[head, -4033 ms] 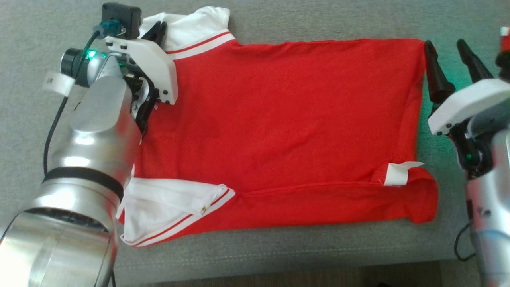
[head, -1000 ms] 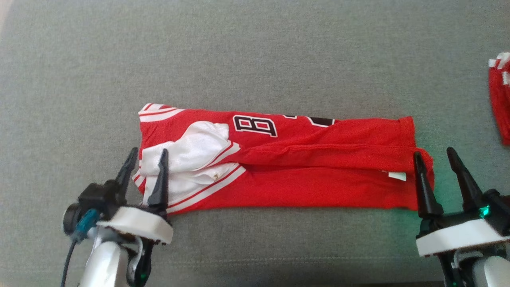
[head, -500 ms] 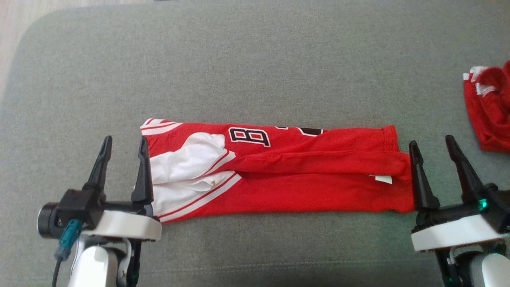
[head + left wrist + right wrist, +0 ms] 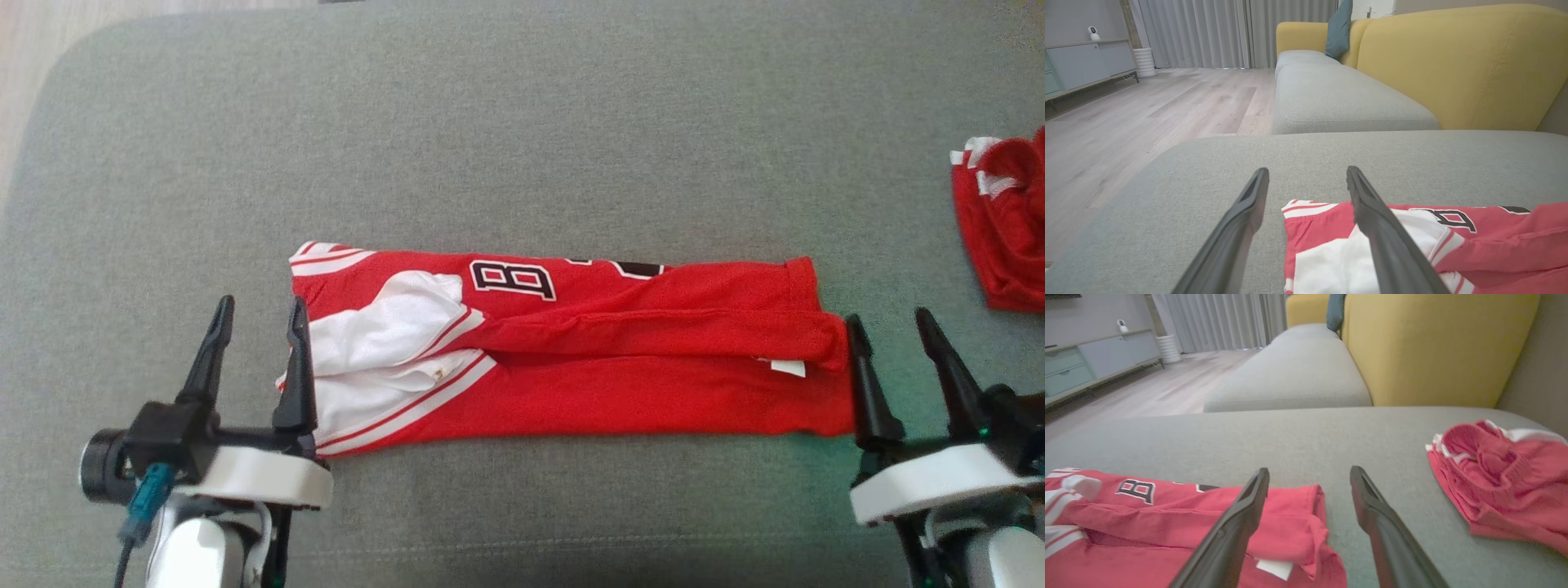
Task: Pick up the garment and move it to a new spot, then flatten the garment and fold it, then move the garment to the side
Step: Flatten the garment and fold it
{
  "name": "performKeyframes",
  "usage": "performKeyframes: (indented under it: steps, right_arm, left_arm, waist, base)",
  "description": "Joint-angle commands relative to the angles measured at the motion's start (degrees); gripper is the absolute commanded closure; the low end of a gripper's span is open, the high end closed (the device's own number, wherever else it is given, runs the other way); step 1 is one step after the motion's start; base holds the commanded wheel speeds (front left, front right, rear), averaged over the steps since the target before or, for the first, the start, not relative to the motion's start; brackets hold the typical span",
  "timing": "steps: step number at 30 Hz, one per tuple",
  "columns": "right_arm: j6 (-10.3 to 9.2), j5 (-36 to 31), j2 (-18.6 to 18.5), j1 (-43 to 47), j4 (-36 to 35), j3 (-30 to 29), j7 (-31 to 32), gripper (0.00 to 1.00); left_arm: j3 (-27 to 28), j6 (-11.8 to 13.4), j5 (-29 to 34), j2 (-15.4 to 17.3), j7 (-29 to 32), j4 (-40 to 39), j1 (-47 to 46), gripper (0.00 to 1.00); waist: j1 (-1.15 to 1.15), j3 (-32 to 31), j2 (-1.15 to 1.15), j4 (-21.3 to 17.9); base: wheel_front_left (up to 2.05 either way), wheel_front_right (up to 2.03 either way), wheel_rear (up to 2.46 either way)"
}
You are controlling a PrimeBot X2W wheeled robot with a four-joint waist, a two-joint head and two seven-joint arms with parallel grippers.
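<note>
head view: a folded red garment (image 4: 571, 384) with white trim lies mid-way across a grey sofa cushion (image 4: 522, 147). the left hand (image 4: 260, 306) sits at the garment's left end, spread wide and empty. the right hand (image 4: 888, 318) is the same at its right end.
left wrist view: one finger overlaps the garment's white sleeve.
right wrist view: a crumpled red cloth (image 4: 1502, 473) lies well right of the garment.

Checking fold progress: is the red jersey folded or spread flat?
Folded. The red jersey lies as a narrow band on the grey cushion, with one long flap lapped over its middle.
</note>
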Motion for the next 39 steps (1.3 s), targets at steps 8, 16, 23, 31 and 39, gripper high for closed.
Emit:
performKeyframes:
  steps: [8,16,23,31,39]
  right_arm:
    - [-0.04,4.2,-3.9,-8.2,11.4,-0.9,1.6,0.0]
    - [-0.04,8.6,-3.6,-10.3,18.9,4.3,6.3,0.0]
    - [-0.04,11.3,-3.1,-11.7,21.2,6.5,7.6,0.0]
    - [-0.04,15.0,-3.4,-11.7,20.1,6.5,12.1,1.0]
    - [-0.04,17.6,-7.3,-10.2,14.8,-0.2,12.9,1.0]
  left_arm:
    - [-0.1,-0.4,0.7,0.8,-0.3,-1.7,-3.5,0.0]
    - [-0.6,-0.5,0.6,0.9,-0.3,-1.6,-4.9,0.0]
    - [-0.5,-0.2,0.4,1.1,-0.3,-1.7,-5.2,0.0]
    - [-0.6,0.0,0.3,1.2,-0.3,-2.1,-5.3,0.0]
    - [-0.6,0.4,0.2,1.1,-0.3,-2.4,-5.2,0.0]
  waist:
    - [0.0,2.8,0.0,1.4]
    - [0.0,4.2,0.0,2.3]
    - [0.0,4.6,0.0,2.1]
    - [0.0,4.5,0.0,1.8]
    - [0.0,4.1,0.0,1.7]
  base:
    - [0.0,0.0,0.0]
    - [0.0,0.0,0.0]
    - [0.0,0.0,0.0]
    - [0.0,0.0,0.0]
    - [0.0,0.0,0.0]
